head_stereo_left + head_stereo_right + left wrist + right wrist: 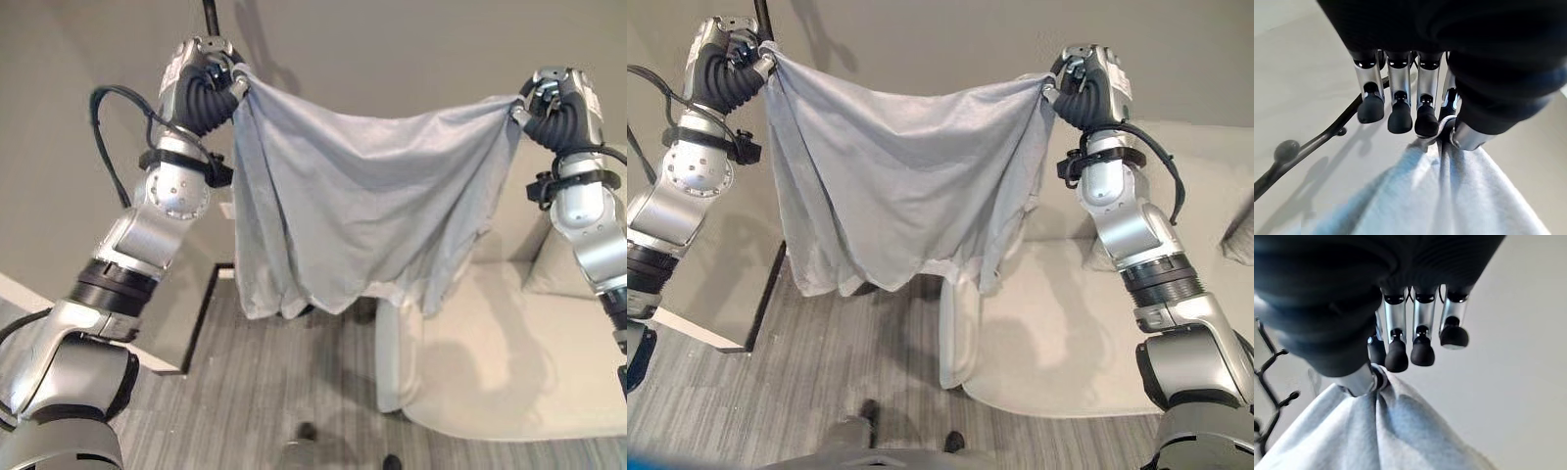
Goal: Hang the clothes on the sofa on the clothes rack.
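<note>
A pale grey garment [353, 211] hangs spread out in the air between my two raised hands, sagging in the middle with its lower edge well above the floor. My left hand [211, 83] pinches its upper left corner; the left wrist view shows the cloth [1449, 196] bunched between thumb and curled fingers [1400, 115]. My right hand [549, 103] pinches the upper right corner, and the cloth [1381, 431] gathers under its thumb in the right wrist view. The black rack pole [210, 15] rises just behind my left hand, and its hooked arm [1298, 152] crosses the wall.
A light beige sofa [509, 362] stands at the right, its arm below the garment's right part. A pale wall is close behind. A white panel with a dark edge [201, 323] stands on the grey plank floor [265, 401] at the left. More rack hooks [1268, 367] show past my right hand.
</note>
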